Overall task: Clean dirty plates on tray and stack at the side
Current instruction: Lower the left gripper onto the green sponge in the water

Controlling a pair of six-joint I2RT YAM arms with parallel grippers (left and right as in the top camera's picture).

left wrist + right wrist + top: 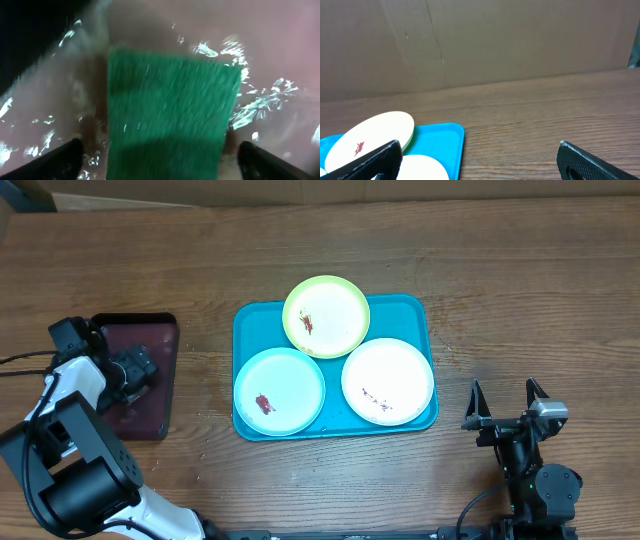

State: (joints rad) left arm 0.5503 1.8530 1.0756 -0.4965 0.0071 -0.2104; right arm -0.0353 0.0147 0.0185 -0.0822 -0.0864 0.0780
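**Figure.** Early stage of the plate-cleaning task, seen from above and from both wrists. The turquoise tray [415,310] lay at the middle of the wooden surface [520,270] and carried all three plates. The yellow-green plate [340,305] sat at the far edge, overhanging the rim. The mint-blue plate [290,375] sat at the near left and the white plate [395,370] at the near right. Each bore a small smear, red-brown on the first two and darker on the white one, so none could be judged clean, and none was yet stacked at the side.

To the left of the tray, well apart from it, stood the black tray [165,320]. Its maroon, wet-looking floor held the green sponge [172,100]. The left hand [160,157] hung directly over that sponge with its fingers spread wide, one on either side, gripping nothing. This placement suggests that the sponge was to be taken up as the wiping tool before any plate was touched.

The right hand [505,395] rested at the near right of the surface, beside the turquoise tray but clear of it, open and empty. It was probably parked there to be ready to steady or lift a plate. The next move called for the left fingers to close squarely across the sponge's width.
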